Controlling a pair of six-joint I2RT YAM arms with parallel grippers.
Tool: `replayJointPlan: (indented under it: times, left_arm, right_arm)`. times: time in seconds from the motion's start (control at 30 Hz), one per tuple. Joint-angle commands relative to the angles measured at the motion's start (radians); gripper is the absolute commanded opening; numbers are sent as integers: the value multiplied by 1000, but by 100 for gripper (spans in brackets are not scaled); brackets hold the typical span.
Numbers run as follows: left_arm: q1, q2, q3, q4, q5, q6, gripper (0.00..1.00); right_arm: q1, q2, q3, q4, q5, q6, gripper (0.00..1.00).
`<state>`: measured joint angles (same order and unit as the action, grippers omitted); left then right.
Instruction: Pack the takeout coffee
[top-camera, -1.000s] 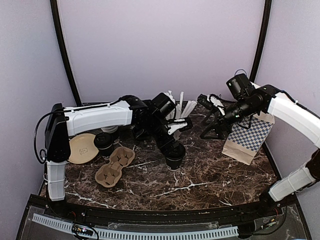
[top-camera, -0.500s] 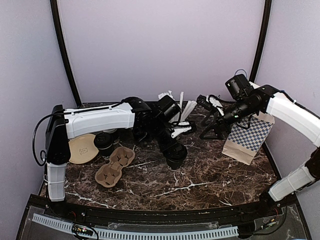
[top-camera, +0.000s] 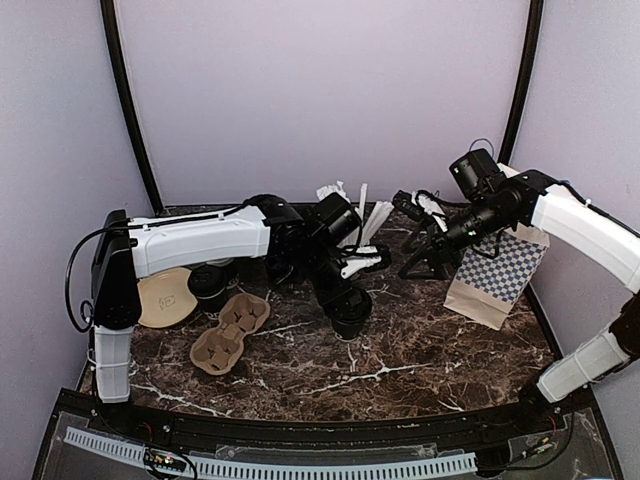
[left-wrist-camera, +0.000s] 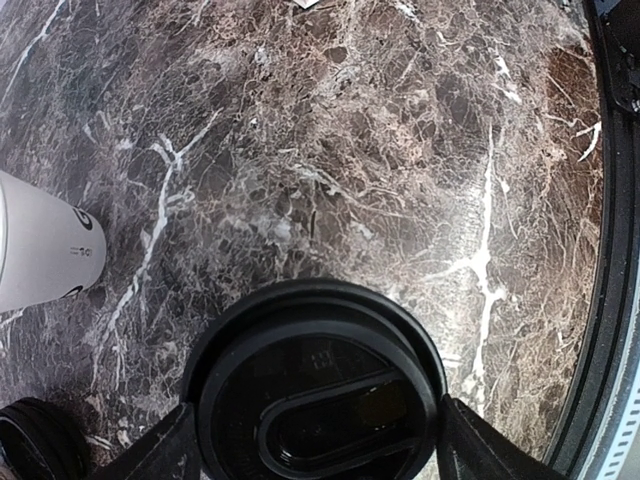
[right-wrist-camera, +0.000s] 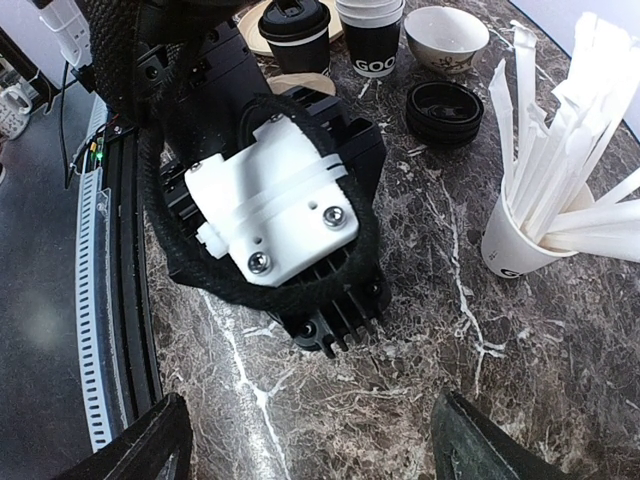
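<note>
The takeout coffee (top-camera: 350, 308), a small black cup with a black lid, stands mid-table between the fingers of my left gripper (top-camera: 347, 290). In the left wrist view the lid (left-wrist-camera: 315, 385) fills the bottom, and both fingers (left-wrist-camera: 165, 450) press against its sides. My left gripper is shut on it. My right gripper (top-camera: 417, 260) hangs open and empty to the right of the cup, in front of the checkered paper bag (top-camera: 497, 272). In the right wrist view its open fingers (right-wrist-camera: 150, 450) frame bare marble and the left arm's wrist (right-wrist-camera: 270, 205).
A cardboard cup carrier (top-camera: 230, 330) lies front left, with a second lidded black cup (top-camera: 208, 285) and a tan disc (top-camera: 165, 297) behind it. A white straw cup (right-wrist-camera: 520, 240), a stack of black lids (right-wrist-camera: 445, 105), stacked cups (right-wrist-camera: 375, 30) and a bowl (right-wrist-camera: 445, 35) stand at the back.
My left gripper has shifted slightly right and to the front around the lidded cup. The right arm has barely moved.
</note>
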<state>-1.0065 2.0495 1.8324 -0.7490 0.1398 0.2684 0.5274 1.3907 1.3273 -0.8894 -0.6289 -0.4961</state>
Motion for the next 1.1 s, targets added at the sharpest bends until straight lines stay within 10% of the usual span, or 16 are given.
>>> replayJointPlan:
  times: [0.0, 0.47, 1.07]
  left_arm:
    - [-3, -18, 4, 7, -39, 10, 82]
    - [13, -155, 39, -86, -68, -75, 71]
    - [280, -489, -337, -25, -206, -259, 68]
  right_arm:
    - [-6, 0, 13, 17, -12, 5, 83]
    - [-6, 5, 27, 14, -11, 7, 82]
    - [-6, 61, 62, 7, -26, 6, 82]
